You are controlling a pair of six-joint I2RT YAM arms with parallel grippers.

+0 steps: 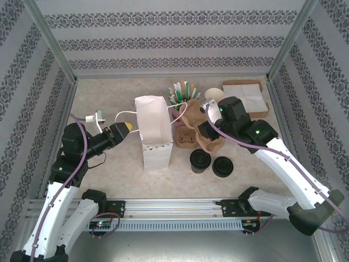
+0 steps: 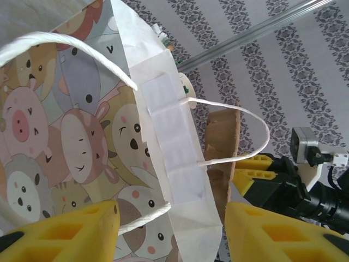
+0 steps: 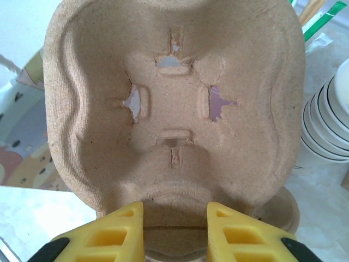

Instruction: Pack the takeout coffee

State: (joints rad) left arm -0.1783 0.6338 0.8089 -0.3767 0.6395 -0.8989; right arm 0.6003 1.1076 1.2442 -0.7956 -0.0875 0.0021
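Note:
The takeout coffee (image 1: 200,161), a small cup under a black lid, stands on the table in front of the right gripper. A white paper bag (image 1: 154,131) stands upright in the middle, printed with cartoon animals on one face (image 2: 65,136). My left gripper (image 1: 126,129) is at the bag's left side. Its jaws (image 2: 172,234) stand open astride the bag's white rim (image 2: 180,164) and a handle cord, without touching them. My right gripper (image 1: 210,128) is shut on the edge of a brown pulp cup carrier (image 3: 174,98), held tilted beside the bag's right side (image 1: 188,136).
A low stack of black lids (image 1: 222,166) sits right of the coffee. At the back stand a holder of straws (image 1: 182,93), a stack of cream paper cups (image 1: 214,94) and a box of napkins (image 1: 245,95). Patterned walls close in three sides.

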